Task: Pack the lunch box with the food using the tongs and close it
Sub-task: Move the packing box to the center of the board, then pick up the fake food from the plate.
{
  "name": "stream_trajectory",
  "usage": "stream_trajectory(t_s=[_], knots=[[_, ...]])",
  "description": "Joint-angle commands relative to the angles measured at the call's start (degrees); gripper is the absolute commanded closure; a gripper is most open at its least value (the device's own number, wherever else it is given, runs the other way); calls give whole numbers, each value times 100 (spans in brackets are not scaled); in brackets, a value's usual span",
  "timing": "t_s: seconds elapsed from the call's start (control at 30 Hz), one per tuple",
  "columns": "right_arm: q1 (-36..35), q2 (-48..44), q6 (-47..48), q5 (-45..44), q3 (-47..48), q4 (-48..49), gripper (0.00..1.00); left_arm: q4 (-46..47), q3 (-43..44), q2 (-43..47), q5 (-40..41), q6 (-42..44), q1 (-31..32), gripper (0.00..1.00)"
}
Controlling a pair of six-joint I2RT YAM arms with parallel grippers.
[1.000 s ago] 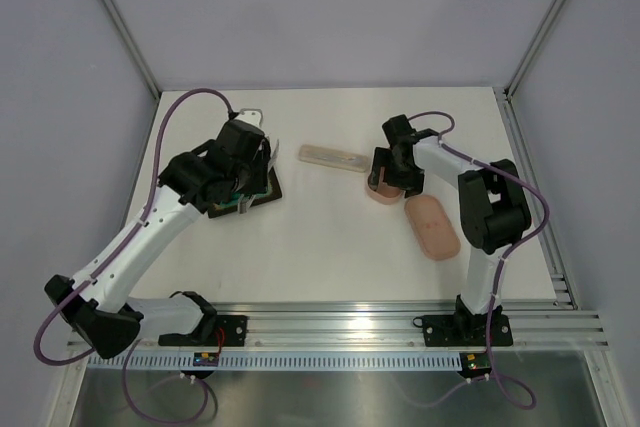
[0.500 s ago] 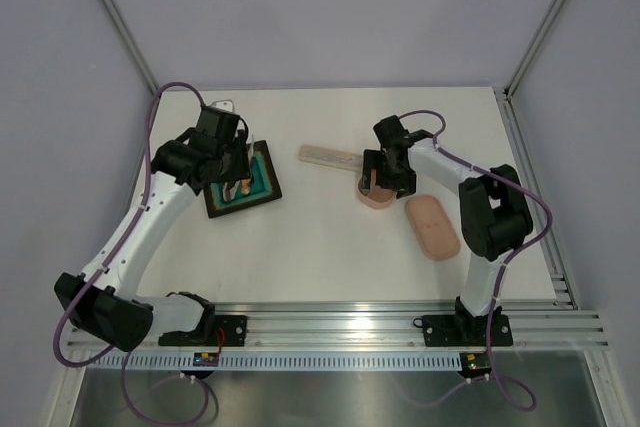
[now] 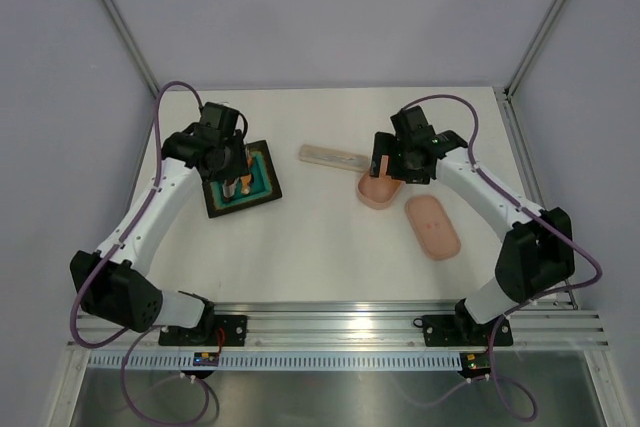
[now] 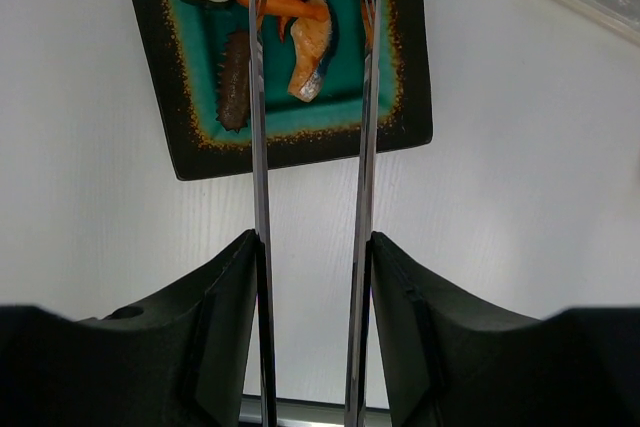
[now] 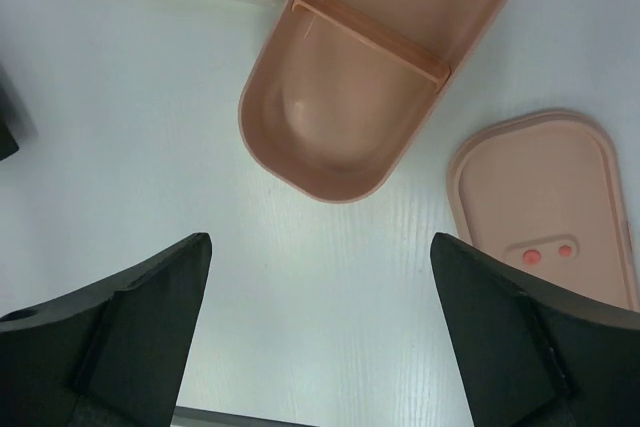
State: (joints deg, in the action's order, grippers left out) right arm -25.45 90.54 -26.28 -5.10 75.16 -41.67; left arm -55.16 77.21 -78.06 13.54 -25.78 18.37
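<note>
One end effector (image 5: 320,242) now seemingly off lunch box (image 5: 340,117)

We see a white table (image 3: 320,247) closed in by pale grey walls (image 3: 300,17) with slim metal posts (image 3: 115,17) at the corners, and a ribbed metal rail (image 3: 330,332) along its near edge. On the left side lies a dark square tray (image 4: 300,150), turned askew, its rim speckled golden brown around a teal glazed hollow. Well to its right, towards the back, lies a slim pale translucent case (image 3: 332,158), slanted, flat on the table.
</note>
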Motion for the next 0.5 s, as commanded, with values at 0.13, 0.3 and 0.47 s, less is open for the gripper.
stream_trajectory(t_s=[0.13, 0.3, 0.47], knots=[[-47, -827, -211, -254, -361, -121, 1, 418, -56, -262, 201, -287, -70, 50], [-39, -1222, -219, -360, -546, -333, 1, 409, -162, -315, 307, -331, -88, 50], [-48, -1399, -254, -290, -686, -421, 1, 269, -180, -420, 509, -454, -97, 51]])
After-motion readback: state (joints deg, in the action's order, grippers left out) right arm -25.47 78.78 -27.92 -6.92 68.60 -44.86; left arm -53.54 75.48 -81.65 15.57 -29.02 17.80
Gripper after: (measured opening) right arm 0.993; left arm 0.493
